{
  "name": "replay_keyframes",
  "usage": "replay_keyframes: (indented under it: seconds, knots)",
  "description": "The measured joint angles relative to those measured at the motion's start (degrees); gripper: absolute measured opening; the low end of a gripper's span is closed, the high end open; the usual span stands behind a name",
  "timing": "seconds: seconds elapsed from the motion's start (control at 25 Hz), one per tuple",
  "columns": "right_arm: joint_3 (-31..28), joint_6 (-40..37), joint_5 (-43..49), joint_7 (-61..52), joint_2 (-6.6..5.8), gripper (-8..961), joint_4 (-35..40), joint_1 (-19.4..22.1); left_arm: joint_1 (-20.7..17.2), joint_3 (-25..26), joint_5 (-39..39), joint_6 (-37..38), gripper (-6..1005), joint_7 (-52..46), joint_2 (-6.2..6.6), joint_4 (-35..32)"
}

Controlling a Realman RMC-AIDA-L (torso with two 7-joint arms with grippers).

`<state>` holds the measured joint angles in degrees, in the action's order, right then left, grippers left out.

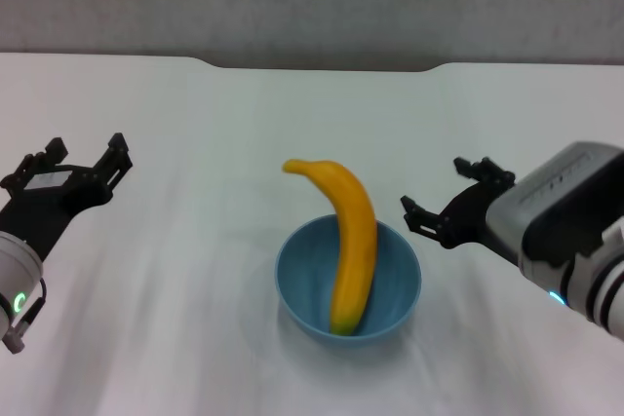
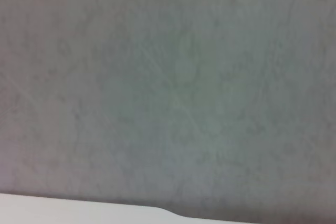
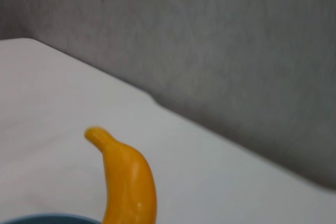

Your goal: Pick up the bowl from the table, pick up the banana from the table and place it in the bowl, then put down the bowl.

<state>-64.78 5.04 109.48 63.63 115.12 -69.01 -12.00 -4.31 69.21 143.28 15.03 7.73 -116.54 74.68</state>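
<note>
In the head view we see the light-blue bowl (image 1: 348, 284) sitting on the white table (image 1: 195, 338), near the middle and toward the near side. The banana (image 1: 346, 241) stands in it with its lower end down against the bowl's inside at the near wall, its body leaning over the far rim and its curved upper end pointing to the left, clear of the tabletop. Our left gripper (image 1: 83, 165) hovers over the table well apart from the bowl on the left, its black fingers spread apart and holding nothing. Our right gripper (image 1: 450, 200) hangs just to the right of the bowl, near its rim but not touching it, with its fingers also parted and empty. From the right wrist view we see the banana's upper half (image 3: 126, 182) rising above a sliver of the bowl's rim (image 3: 47, 217), with the table and the grey wall (image 3: 236, 51) behind it. The left wrist view shows only that wall and a strip of the table's far edge (image 2: 63, 211) with its notch.
</note>
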Motion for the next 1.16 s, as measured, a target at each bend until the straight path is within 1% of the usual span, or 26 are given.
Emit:
replay_keyframes:
  seconds: [0.04,0.12,0.2,0.36,0.4,0.44,0.48,0.52,0.6,0.64,0.68,0.76,0.88,0.92,0.96,1.0,1.04,1.16]
  knots:
    - [1.0,-1.9,1.9,0.0,0.01,884,-0.6,0.8,-0.1,-0.2,0.1,0.9,762,0.0,0.01,-0.2]
    - [4.1,-8.8,6.5,0.0,0.01,884,-1.5,3.0,-0.2,-0.4,0.2,2.0,762,0.2,0.03,-0.6]
    - [7.8,-18.0,9.5,0.0,0.04,884,-1.1,4.9,-0.2,-1.7,0.8,6.3,762,1.0,0.05,-2.4]
    - [15.5,-37.0,11.1,-0.7,0.09,884,3.4,6.2,-0.3,-6.2,5.0,20.6,761,2.0,0.02,-8.2]
    - [16.9,-40.6,11.1,-1.7,0.14,884,4.8,6.2,-0.2,-7.9,8.0,28.8,760,2.0,-0.10,-12.3]
    - [18.0,-43.9,11.0,-3.2,0.12,884,6.0,6.2,-0.2,-7.9,8.0,28.8,760,2.0,-0.10,-12.3]
    - [19.0,-46.6,11.1,-5.5,0.12,884,7.2,6.2,0.4,-8.8,9.3,33.6,759,2.0,-0.21,-15.3]
    - [19.6,-48.1,11.1,-8.0,0.09,884,8.2,6.1,1.2,-9.6,10.1,37.2,758,2.0,-0.27,-18.2]
    - [20.4,-51.3,11.3,-13.8,0.03,884,10.8,5.8,2.7,-10.6,10.4,42.2,757,1.9,-0.32,-22.8]
    - [20.8,-52.8,11.4,-16.3,0.03,884,12.4,5.7,4.3,-11.3,10.1,45.1,757,1.7,-0.41,-26.7]
    - [21.2,-54.3,11.5,-18.8,0.04,884,14.0,5.6,4.4,-11.4,10.1,45.3,756,1.6,-0.41,-26.9]
    - [21.9,-57.0,11.5,-23.2,0.09,884,16.8,5.4,5.8,-11.7,9.9,47.2,756,0.9,-0.56,-30.3]
    - [22.7,-60.6,11.5,-31.4,0.10,884,20.7,5.1,7.5,-11.8,8.6,47.8,756,-2.0,-0.63,-34.0]
    - [23.1,-62.6,11.6,-37.5,0.11,884,23.5,4.7,8.1,-11.8,7.8,47.8,756,-3.8,-0.63,-35.2]
    - [23.1,-62.6,11.6,-37.5,0.11,884,23.5,4.7,8.3,-11.8,7.4,47.8,756,-5.0,-0.63,-36.0]
    - [23.2,-63.6,11.6,-43.4,0.10,884,26.7,4.0,8.9,-11.7,6.7,47.7,756,-8.5,-0.57,-37.5]
    - [23.3,-63.9,11.7,-46.1,0.10,884,28.3,3.6,9.5,-11.6,6.5,47.7,756,-11.3,-0.49,-39.0]
    - [23.5,-64.0,11.7,-49.9,0.17,884,31.0,3.3,10.2,-11.6,6.5,47.8,756,-13.8,-0.45,-40.8]
